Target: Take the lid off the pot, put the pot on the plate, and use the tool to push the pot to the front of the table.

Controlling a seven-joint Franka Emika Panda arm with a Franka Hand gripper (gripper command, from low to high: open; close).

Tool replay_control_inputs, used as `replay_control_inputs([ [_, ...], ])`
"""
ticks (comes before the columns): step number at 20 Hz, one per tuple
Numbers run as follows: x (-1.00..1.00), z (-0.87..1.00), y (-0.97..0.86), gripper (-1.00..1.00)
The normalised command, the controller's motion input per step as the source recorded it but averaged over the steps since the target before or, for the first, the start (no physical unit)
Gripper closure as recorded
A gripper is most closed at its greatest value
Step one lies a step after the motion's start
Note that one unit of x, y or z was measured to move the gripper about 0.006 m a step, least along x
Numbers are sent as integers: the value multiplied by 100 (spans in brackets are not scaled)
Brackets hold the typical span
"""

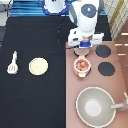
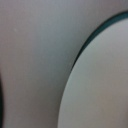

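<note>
My pincer [image 1: 83,48] hangs over the stove counter [image 1: 120,85], near the counter's edge at the exterior view's top. My blue block and white hand cover it from above, so I cannot tell if it pinches anything, but it is starting to open.

The pot [image 1: 82,65] sits on the counter just below my pincer in the exterior view, close to the counter's edge next to the black table [image 1: 35,105]. I can see its red inside, so the lid is off. I cannot find the lid; it may be hidden under my hand.

Two black burners [image 1: 103,52] lie beside the pot, toward the exterior view's right. The big grey sink [image 1: 97,106] fills the counter's bottom corner, and its tap is cut off.

The plate [image 1: 38,66] lies bare on the table, well apart from the pot. The tool [image 1: 13,62] lies near the table's left edge.

My wrist view shows only a blurry pale round shape [image 2: 100,85] with a dark rim. I cannot tell what it is.
</note>
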Motion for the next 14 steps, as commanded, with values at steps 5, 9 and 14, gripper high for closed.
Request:
replay_control_inputs([
  [5,26,88,-4,-100],
  [9,75,62,-25,-100],
  [14,79,60,-25,-100],
])
